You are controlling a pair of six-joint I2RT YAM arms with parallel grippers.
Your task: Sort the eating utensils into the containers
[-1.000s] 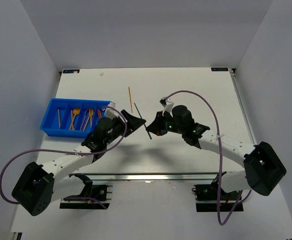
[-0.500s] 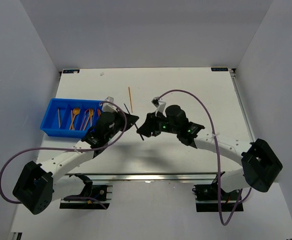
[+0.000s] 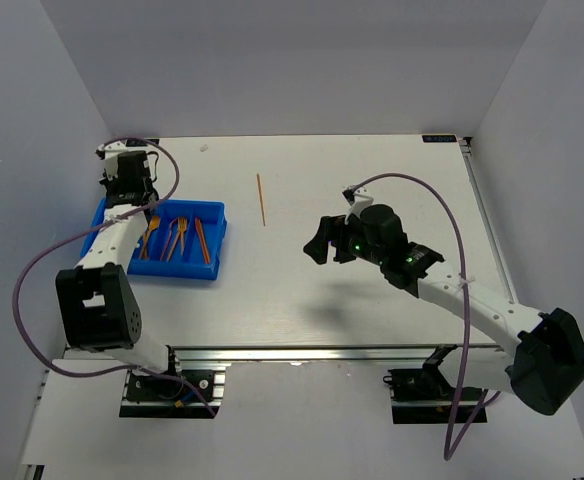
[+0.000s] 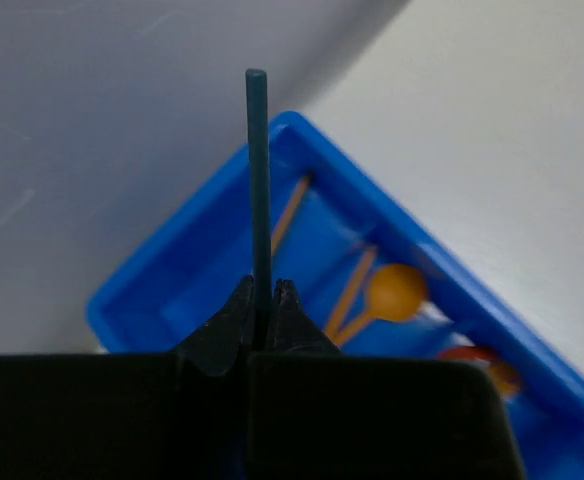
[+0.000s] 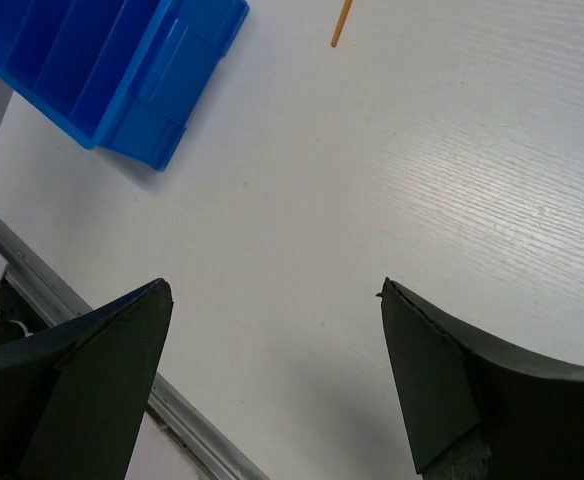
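My left gripper (image 4: 262, 286) is shut on a thin dark blue stick (image 4: 259, 180) that points straight out from its tips. It hovers over the far left end of the blue bin (image 4: 162, 285); the overhead view shows it there too (image 3: 129, 196). Inside the bin's compartments (image 3: 215, 222) lie an orange stick (image 4: 290, 212), an orange spoon (image 4: 396, 292) and other orange and red utensils (image 3: 179, 238). One orange stick (image 3: 261, 198) lies loose on the table beyond the bin. My right gripper (image 5: 272, 292) hangs open and empty above the table's middle (image 3: 319, 241).
The white table ends in a metal rail (image 5: 187, 425) at its near edge. Grey walls close in the left, back and right sides. The right arm's purple cable (image 3: 427, 205) loops above the table.
The right gripper opened and let go of the dark stick, then drew back to the right. My left gripper shut on the stick and swung it from the table's middle to the bin's far left end.
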